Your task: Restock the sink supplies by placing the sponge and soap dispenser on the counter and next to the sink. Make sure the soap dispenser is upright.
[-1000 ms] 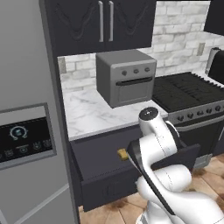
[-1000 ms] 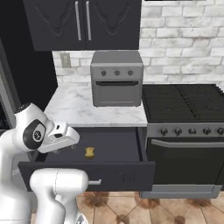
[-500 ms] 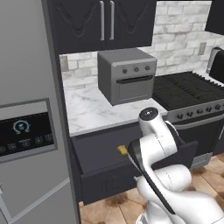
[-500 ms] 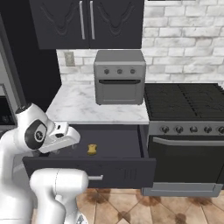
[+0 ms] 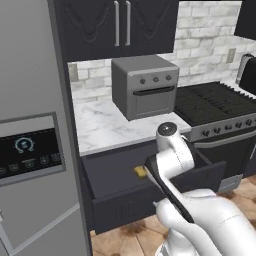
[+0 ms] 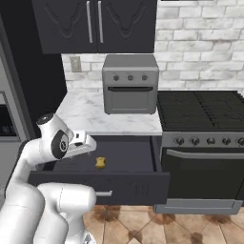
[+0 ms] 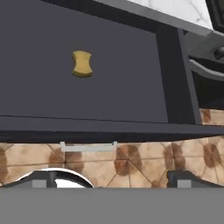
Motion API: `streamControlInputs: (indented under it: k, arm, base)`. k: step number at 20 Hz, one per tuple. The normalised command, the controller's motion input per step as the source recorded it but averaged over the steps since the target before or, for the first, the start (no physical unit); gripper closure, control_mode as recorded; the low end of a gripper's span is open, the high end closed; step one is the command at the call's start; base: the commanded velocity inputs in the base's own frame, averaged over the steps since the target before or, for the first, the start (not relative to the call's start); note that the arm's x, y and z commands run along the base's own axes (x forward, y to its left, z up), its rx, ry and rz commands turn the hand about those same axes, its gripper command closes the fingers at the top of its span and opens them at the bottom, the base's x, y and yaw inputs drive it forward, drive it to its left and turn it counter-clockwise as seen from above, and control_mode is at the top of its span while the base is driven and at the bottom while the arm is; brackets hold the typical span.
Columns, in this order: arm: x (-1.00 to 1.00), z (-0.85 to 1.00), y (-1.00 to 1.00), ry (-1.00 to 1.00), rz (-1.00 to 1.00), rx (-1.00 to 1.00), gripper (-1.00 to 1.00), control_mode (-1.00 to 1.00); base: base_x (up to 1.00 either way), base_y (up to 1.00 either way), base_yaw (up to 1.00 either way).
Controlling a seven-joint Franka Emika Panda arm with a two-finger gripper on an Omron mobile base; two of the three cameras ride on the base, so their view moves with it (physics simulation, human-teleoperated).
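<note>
The sponge (image 5: pixel 140 171) (image 6: pixel 100 162) (image 7: pixel 82 64) is a small yellow block lying alone on the floor of an open dark drawer (image 6: pixel 143 157), toward its left half. My gripper (image 6: pixel 90 144) (image 7: pixel 112 178) hangs over the drawer's front left corner, short of the sponge and apart from it. It is open, its fingertips (image 7: pixel 41 178) stand wide apart, and nothing is between them. The white marble counter (image 5: pixel 105 125) (image 6: pixel 90 112) runs just above the drawer. The soap dispenser and the sink are out of view.
A grey toaster oven (image 5: pixel 145 87) (image 6: pixel 129 83) stands on the counter. A black stove (image 6: pixel 205 114) is to the right, and a steel fridge (image 5: pixel 35 150) rises close on the left. Dark wall cabinets (image 6: pixel 95 24) hang above. The drawer front (image 7: pixel 87 131) juts out over the tiled floor.
The whole picture has shifted slightly in both base views, so the base has crept a little. The gripper stays open over the drawer front, and the sponge has not moved.
</note>
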Motion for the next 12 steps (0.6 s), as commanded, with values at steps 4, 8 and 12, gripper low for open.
streamControlInputs:
  k: [4, 8, 12]
  arm:
    - [0.54, -0.31, 0.38, 0.13, 0.0, 0.05, -1.0, -1.0]
    - [0.3, -0.41, 0.2, 0.14, 0.0, 0.08, -1.0, -1.0]
    - [0.07, -0.38, 0.01, 0.07, 0.0, 0.07, -1.0, -1.0]
  base:
    - [0.0, 0.0, 0.0]
    - [0.0, 0.0, 0.0]
    - [0.0, 0.0, 0.0]
